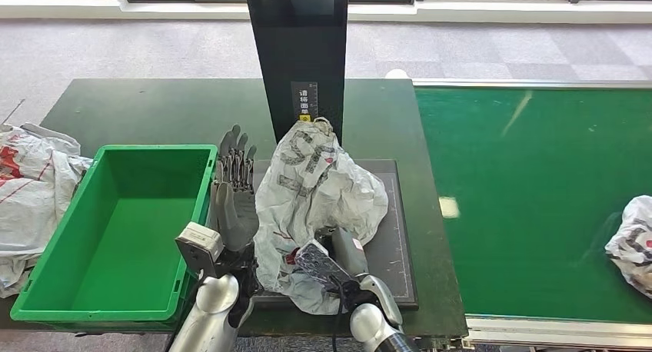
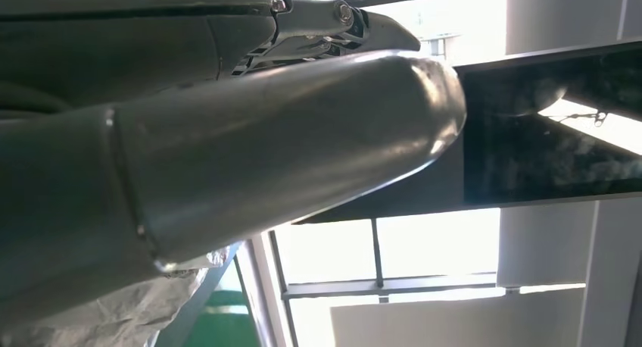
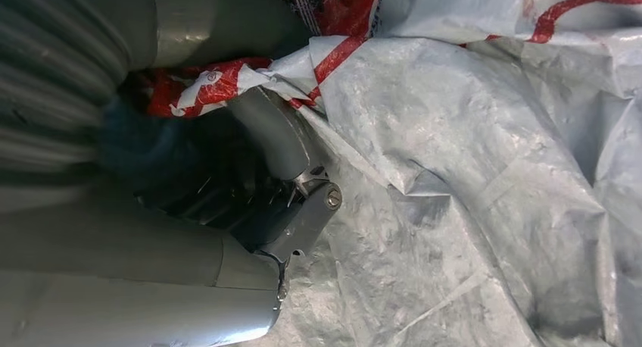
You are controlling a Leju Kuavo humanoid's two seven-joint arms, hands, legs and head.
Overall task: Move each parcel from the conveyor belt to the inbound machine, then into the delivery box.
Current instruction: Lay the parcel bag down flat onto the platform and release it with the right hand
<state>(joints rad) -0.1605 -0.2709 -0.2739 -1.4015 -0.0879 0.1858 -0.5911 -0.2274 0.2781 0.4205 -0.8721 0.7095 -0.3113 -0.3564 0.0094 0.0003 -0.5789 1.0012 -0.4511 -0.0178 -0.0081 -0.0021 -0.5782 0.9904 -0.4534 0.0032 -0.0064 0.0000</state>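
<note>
A crumpled grey-white parcel (image 1: 315, 190) with dark and red print lies on the dark plate (image 1: 396, 237) of the inbound machine, in front of its black post (image 1: 300, 52). My right hand (image 1: 338, 264) is at the parcel's near edge and grips a fold of it. In the right wrist view the red-printed edge of the parcel (image 3: 469, 195) is tucked into that hand (image 3: 250, 203). My left hand (image 1: 234, 190) stands with fingers stretched out beside the parcel's left side, holding nothing; I cannot tell whether it touches. The left wrist view shows its thick thumb (image 2: 265, 135).
An empty green delivery box (image 1: 154, 147) stands to the left of the plate. The green conveyor belt (image 1: 523, 183) runs on the right, with another parcel (image 1: 634, 244) at its right edge. More bagged parcels (image 1: 27, 190) lie left of the box.
</note>
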